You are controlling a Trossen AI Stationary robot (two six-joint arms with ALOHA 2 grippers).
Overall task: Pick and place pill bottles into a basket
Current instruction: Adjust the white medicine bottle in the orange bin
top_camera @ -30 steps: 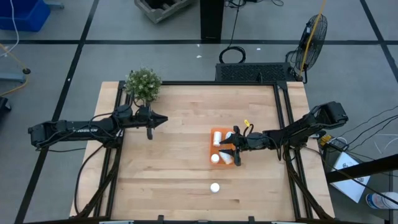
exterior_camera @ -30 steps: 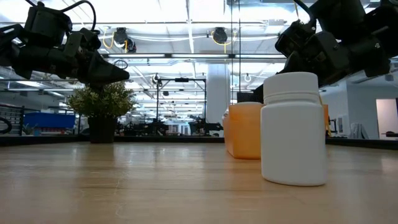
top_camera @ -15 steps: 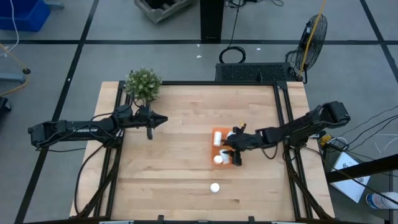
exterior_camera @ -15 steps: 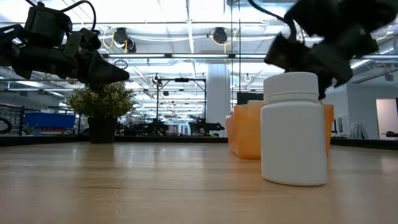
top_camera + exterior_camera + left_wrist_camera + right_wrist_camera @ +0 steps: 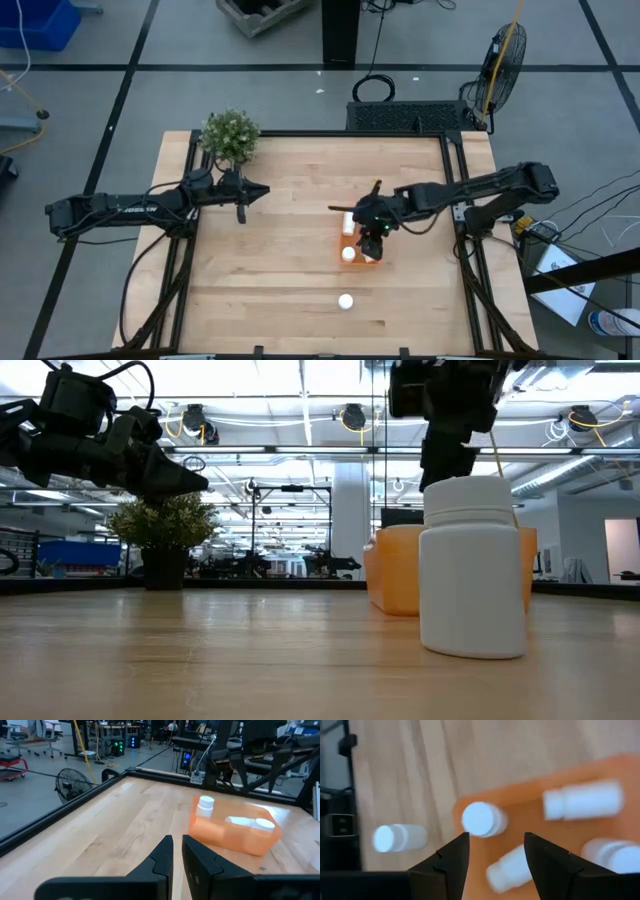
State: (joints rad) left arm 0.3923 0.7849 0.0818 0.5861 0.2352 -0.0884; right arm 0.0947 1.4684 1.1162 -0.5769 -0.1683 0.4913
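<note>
The right gripper [image 5: 372, 238] has risen a little and turned above the basket [image 5: 348, 240], fingers spread and empty. Pill bottles [image 5: 582, 800] lie in the basket; one bottle [image 5: 345, 301] stands apart nearer the table's front edge, showing no readable label. The left gripper [image 5: 262, 192] waits near the plant [image 5: 230, 135], fingers slightly apart.

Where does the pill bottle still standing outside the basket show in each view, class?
High view: lone bottle near the table's front edge.
Low view: large bottle in front.
Left wrist view: cannot tell.
Right wrist view: bottle on bare wood.
Shared landmark: orange basket.
</note>
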